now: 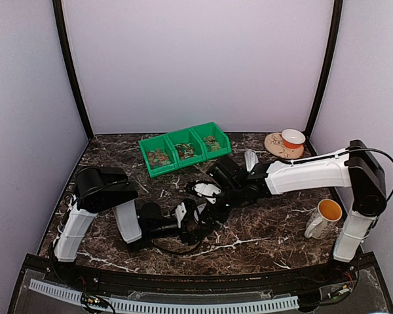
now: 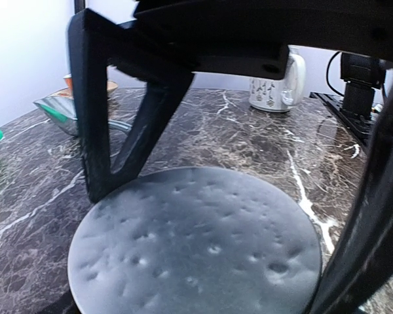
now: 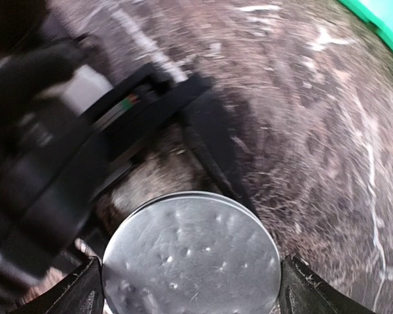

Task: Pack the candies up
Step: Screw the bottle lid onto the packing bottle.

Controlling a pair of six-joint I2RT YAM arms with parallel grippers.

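Right wrist view puts a round grey lid (image 3: 191,258) squarely between your right claw's (image 3: 193,291) fingertips (image 3: 92,291). They sit spread wide beside its opposite edges, which reads as no grip on the lid yet, though the picture is blurred. Left wrist view has the same lid filling the gap of the left claw (image 2: 209,242), fingers far apart, and you cannot tell whether they clamp whatever carries the lid. The candies (image 1: 159,156) lie in the green bins (image 1: 152,172), well beyond both claws toward the back wall, with none near the lid. Your main risk, as I judge it, is a thin hold: if only the tips meet the rim, a twist or lift could let the lid skid out or come up crooked. If the left claw is not really holding, whatever sits under the lid could turn or tip with it. Both claws crowd just beside each other over one small thing, so any sideways correction could knock finger against finger.
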